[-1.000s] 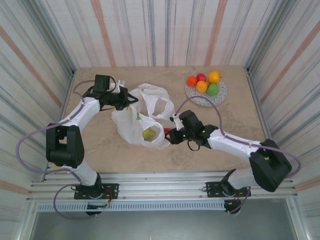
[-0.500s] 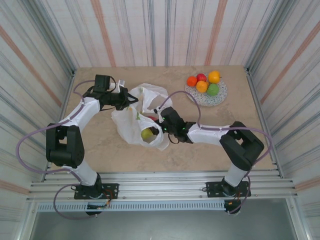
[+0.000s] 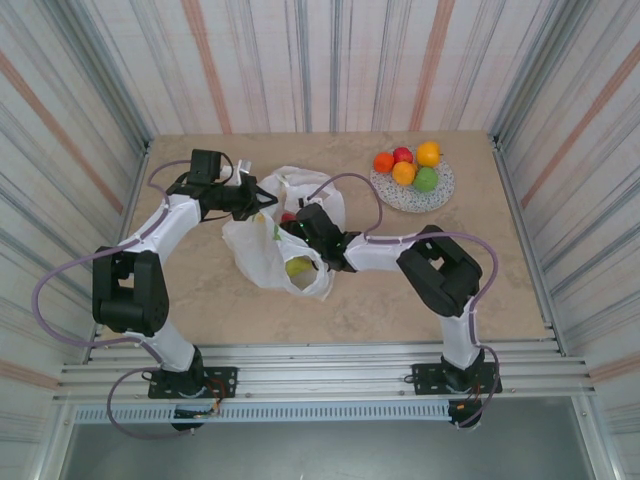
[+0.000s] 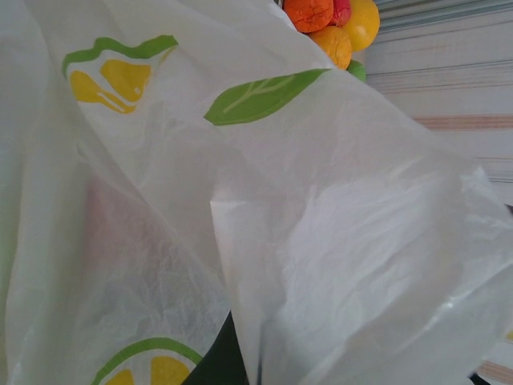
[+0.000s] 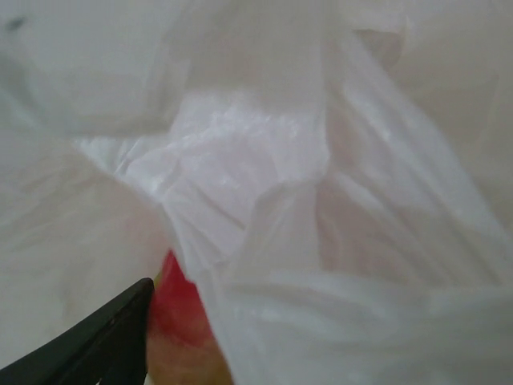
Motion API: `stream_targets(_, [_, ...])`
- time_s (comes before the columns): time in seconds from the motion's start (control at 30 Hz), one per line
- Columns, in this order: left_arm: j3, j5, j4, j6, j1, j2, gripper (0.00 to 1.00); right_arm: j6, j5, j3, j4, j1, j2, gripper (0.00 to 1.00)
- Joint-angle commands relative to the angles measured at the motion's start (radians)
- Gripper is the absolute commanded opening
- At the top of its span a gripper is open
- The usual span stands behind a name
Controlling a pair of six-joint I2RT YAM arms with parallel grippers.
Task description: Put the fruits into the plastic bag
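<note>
The white plastic bag (image 3: 262,250) with lemon prints lies left of centre, its mouth held up. My left gripper (image 3: 257,200) is shut on the bag's upper edge; in the left wrist view the film (image 4: 321,241) is pinched beside a dark finger (image 4: 212,365). My right gripper (image 3: 298,226) reaches into the bag's mouth. A red and yellow fruit (image 5: 180,329) rests against its one visible finger (image 5: 96,345); film hides the other finger. A yellow-green fruit (image 3: 297,266) lies inside the bag. Several fruits (image 3: 405,168) sit on the plate.
The grey speckled plate (image 3: 440,193) stands at the back right, holding orange, red, yellow-orange and green fruits, whose tops also peek over the bag (image 4: 333,46). Striped walls enclose the table on three sides. The right arm's cable (image 3: 365,200) loops above the bag.
My right arm has swung left from the bag's right side into its mouth, carrying the red fruit. The left gripper has kept its hold and place.
</note>
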Motion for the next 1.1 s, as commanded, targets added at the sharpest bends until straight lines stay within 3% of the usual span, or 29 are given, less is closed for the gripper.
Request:
stream_targets(0.0, [-0.014,0.027,0.005,-0.007,-0.005,-0.039,0.00,0.034,-0.008,0.041,-0.020,-0.007,0.027,0.70])
stream_targets(0.1, [-0.014,0.028,0.004,-0.007,-0.004,-0.039,0.00,0.004,-0.049,0.042,-0.025,-0.011,0.021,0.79])
stream_targets(0.3, [-0.013,0.028,0.004,-0.007,-0.004,-0.037,0.00,-0.033,-0.105,0.003,-0.007,-0.022,-0.017,0.86])
stream_targets(0.73, [-0.012,0.023,0.001,-0.004,-0.004,-0.035,0.00,-0.074,-0.180,-0.095,-0.003,-0.046,-0.125,0.86])
stream_targets(1.07, [-0.012,0.020,-0.002,-0.002,-0.001,-0.034,0.00,-0.135,-0.317,-0.197,-0.002,-0.065,-0.236,0.83])
